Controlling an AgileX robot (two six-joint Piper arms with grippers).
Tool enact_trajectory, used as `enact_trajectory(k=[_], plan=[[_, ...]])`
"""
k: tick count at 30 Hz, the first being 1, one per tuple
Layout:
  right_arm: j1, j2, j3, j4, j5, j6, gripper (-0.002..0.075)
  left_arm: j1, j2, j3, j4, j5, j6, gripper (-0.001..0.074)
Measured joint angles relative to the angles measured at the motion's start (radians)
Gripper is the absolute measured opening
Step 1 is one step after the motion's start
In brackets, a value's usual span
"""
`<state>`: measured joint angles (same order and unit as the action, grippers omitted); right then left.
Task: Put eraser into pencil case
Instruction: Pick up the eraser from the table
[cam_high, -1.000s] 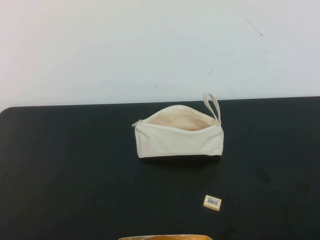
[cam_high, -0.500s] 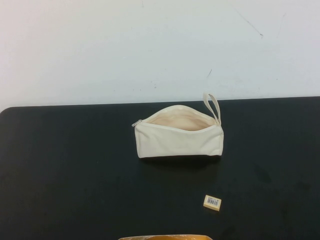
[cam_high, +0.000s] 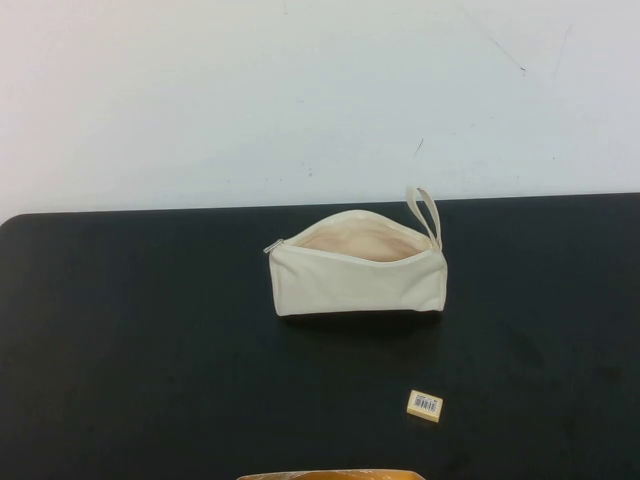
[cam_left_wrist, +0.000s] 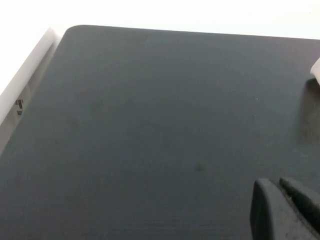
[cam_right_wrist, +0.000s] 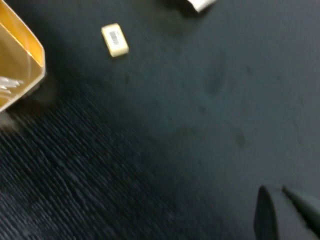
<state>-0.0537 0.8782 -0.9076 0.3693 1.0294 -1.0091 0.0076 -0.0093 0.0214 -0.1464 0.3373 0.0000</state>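
Note:
The pencil case (cam_high: 358, 270), a cream fabric pouch, lies in the middle of the black table (cam_high: 150, 340) with its zip open, the silver pull at its left end and the loop strap at its right. The eraser (cam_high: 425, 405), a small tan block with a barcode label, lies flat on the table in front of the pouch, to its right. Neither gripper shows in the high view. In the right wrist view my right gripper (cam_right_wrist: 275, 189) is shut and empty above bare table, well away from the eraser (cam_right_wrist: 115, 40). My left gripper (cam_left_wrist: 274, 182) is shut and empty above the table's left part.
A yellow-orange box (cam_high: 330, 474) sits at the table's near edge; it also shows in the right wrist view (cam_right_wrist: 17, 60). A white wall stands behind the table. A corner of the pouch shows in the left wrist view (cam_left_wrist: 315, 68).

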Motion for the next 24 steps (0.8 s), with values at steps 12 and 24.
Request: enact_trajectory(k=[12,24], plan=[[0.355,0.433,-0.216,-0.208,0.010,0.103,-0.0001,0.000,0.000,0.000,0.000,0.000,0.000,-0.0004],[0.578,0.840,-0.425,-0.296,-0.042,0.246,0.0034,0.000,0.000,0.000,0.000,0.000,0.000,-0.0004]])
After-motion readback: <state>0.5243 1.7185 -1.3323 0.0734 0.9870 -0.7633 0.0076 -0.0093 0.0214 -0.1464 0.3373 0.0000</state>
